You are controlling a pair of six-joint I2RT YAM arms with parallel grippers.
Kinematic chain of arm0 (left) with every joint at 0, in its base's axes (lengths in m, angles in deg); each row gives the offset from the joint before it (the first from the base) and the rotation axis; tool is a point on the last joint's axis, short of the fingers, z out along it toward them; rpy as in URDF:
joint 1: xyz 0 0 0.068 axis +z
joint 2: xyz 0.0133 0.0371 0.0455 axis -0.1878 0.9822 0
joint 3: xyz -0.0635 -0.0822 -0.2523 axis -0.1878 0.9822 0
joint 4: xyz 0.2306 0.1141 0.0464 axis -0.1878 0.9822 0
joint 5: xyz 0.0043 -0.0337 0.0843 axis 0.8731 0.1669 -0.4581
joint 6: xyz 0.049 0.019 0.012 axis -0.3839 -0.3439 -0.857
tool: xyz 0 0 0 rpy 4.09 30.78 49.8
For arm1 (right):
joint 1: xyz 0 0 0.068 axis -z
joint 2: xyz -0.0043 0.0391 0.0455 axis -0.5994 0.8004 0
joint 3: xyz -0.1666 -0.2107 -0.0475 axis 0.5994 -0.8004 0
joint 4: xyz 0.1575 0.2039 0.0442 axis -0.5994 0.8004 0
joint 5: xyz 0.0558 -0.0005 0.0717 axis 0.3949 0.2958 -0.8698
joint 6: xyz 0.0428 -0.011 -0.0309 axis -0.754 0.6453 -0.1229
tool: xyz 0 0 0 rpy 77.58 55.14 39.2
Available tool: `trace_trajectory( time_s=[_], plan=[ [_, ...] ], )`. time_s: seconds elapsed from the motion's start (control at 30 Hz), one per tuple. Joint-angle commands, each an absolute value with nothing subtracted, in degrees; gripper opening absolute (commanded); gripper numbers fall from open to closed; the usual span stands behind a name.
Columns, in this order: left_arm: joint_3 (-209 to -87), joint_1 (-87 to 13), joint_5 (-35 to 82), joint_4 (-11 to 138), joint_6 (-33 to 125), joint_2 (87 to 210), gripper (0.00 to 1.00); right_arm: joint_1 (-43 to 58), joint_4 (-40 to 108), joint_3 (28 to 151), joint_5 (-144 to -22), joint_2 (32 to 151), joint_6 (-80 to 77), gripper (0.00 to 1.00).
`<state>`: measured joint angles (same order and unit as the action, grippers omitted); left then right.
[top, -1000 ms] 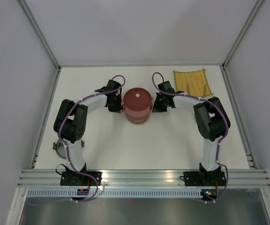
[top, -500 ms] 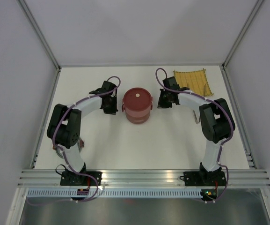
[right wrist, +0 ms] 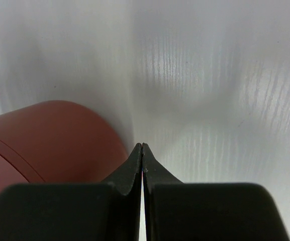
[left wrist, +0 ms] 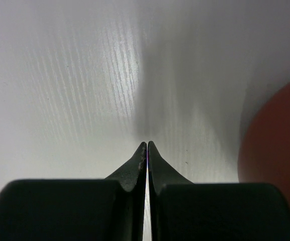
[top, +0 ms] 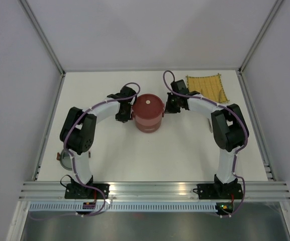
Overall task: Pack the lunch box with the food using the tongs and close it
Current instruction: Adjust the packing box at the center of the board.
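Dark-red lunch box [top: 148,116] sits stacked and lidded in the middle of the white worktop [top: 185,148], with a little pale knob [top: 148,102] on top. Both arms are crowded in on it, one each side.

Left tool [left wrist: 147,146] is pinched fully together, tips meeting with nothing between them, pointing at bare worktop. From its own camera the lunch box is just a red curve at the right edge, clear of the tips.

Right tool [right wrist: 142,146] is the same story, closed tight on nothing. The lunch box fills the lower left of its view, right next to the fingers. Can't tell if it's actually touching the side or not.

From above, the box is between the two tools, the left one just beside its left side and the right one near its far right side. Yellow woven mat [top: 206,88] lies in the far right corner.
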<state>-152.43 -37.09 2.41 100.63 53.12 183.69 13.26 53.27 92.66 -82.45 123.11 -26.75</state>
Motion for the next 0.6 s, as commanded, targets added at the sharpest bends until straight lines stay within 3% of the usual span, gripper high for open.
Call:
trace_trajectory(
  time_s=[0.0,0.57],
  plan=[
    [-154.1,-36.9,-0.8,102.4,53.8,184.8,0.05,12.4,52.1,94.9,-83.2,124.4,-27.4,0.0],
    [-159.0,-37.8,4.5,102.1,58.9,188.5,0.02,8.7,51.1,94.6,-84.1,126.4,-28.9,0.01]
  ],
)
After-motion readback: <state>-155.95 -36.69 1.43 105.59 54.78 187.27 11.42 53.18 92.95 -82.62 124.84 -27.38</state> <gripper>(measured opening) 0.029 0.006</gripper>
